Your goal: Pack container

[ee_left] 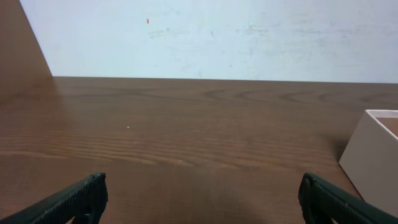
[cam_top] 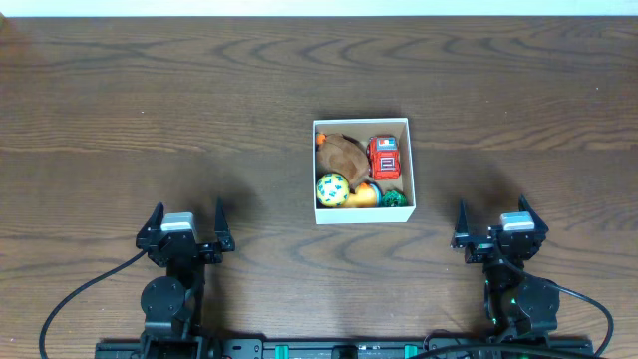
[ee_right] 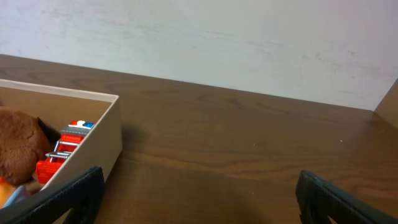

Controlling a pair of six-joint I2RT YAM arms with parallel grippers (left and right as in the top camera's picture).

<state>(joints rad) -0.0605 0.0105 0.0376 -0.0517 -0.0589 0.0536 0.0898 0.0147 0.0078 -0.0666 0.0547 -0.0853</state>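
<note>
The container (cam_top: 410, 160) is a small square white box in the middle of the table. It holds a brown plush toy (cam_top: 342, 154), a red toy truck (cam_top: 384, 157), a yellow-green ball (cam_top: 332, 188), an orange toy (cam_top: 363, 195) and a green toy (cam_top: 395, 198). My left gripper (cam_top: 185, 225) is open and empty at the front left, well apart from the box. My right gripper (cam_top: 498, 220) is open and empty at the front right. The left wrist view shows the box's white wall (ee_left: 373, 158) at the right edge. The right wrist view shows the box (ee_right: 106, 140) with the truck (ee_right: 65, 149) at the left.
The table is dark brown wood (cam_top: 150, 90). A pale wall (ee_left: 211, 37) stands behind its far edge. Black cables (cam_top: 80, 294) loop outward from both grippers down to the front edge.
</note>
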